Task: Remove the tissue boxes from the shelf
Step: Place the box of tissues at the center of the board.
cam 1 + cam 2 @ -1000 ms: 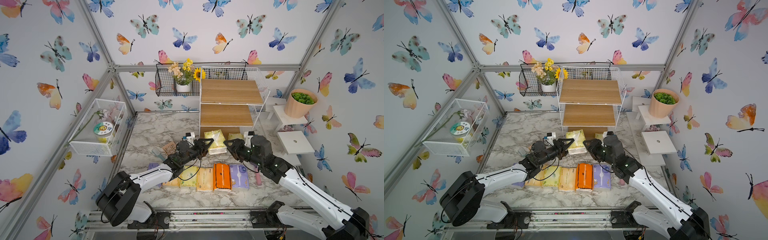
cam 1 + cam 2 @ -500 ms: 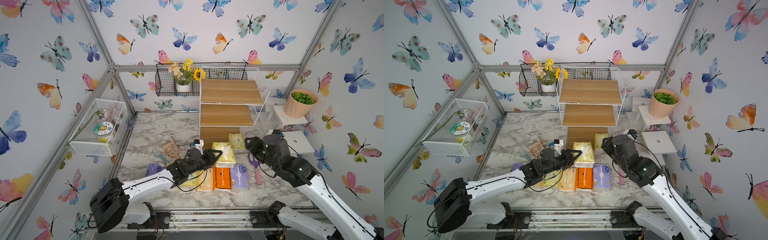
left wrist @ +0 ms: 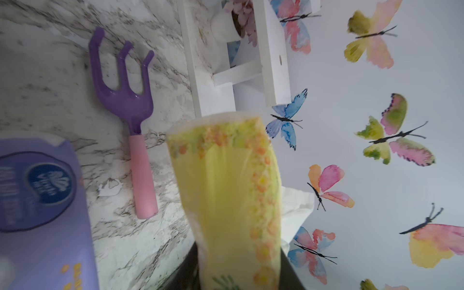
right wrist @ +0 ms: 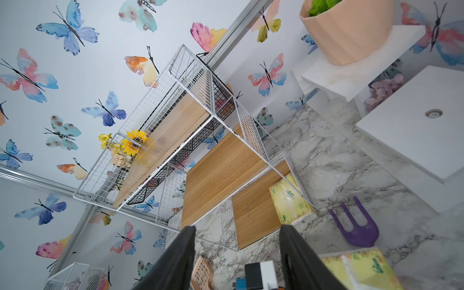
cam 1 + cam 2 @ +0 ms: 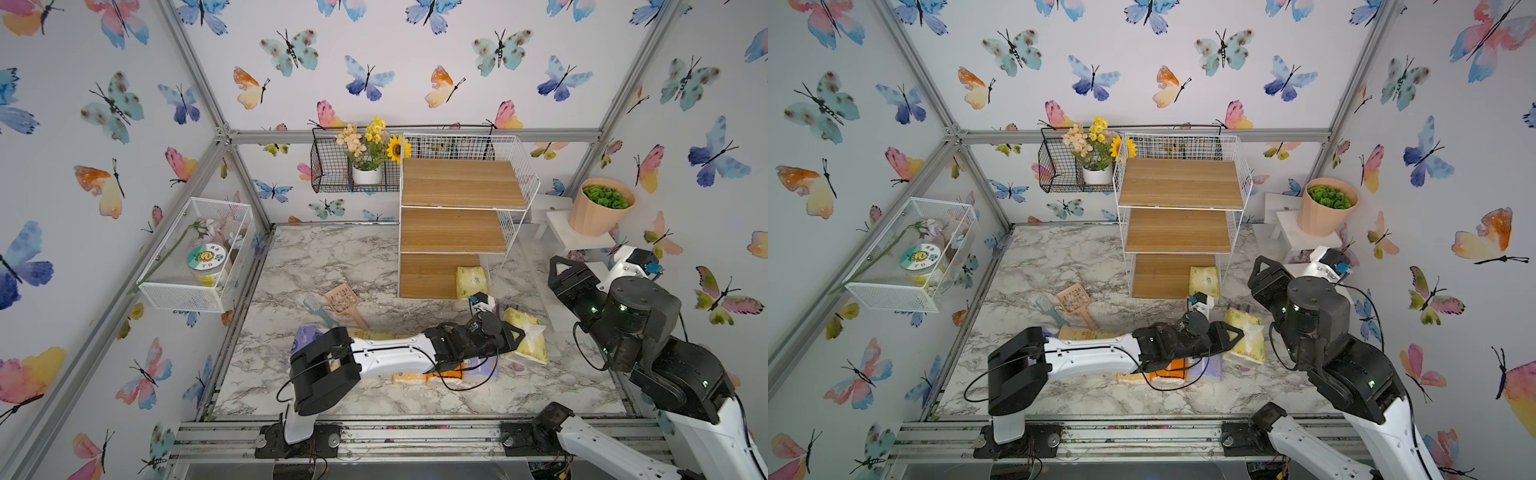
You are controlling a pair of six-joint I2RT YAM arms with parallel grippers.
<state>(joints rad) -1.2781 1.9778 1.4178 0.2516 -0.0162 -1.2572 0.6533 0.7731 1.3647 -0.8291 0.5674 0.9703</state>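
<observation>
We count one pale yellow tissue pack (image 5: 470, 281) on the bottom tier of the shelf (image 5: 453, 232), its green script (image 4: 291, 194) unreadable. Our left hand (image 5: 510, 337) grips one floral yellow pack (image 3: 231, 200) in front of the shelf; our right hand (image 4: 238, 228) gapes wide, empty.

Your left gripper (image 5: 515, 338) and right gripper (image 5: 555, 274) are black, on white-shelled arms (image 5: 386, 357) with black joints and looping black cables.
</observation>
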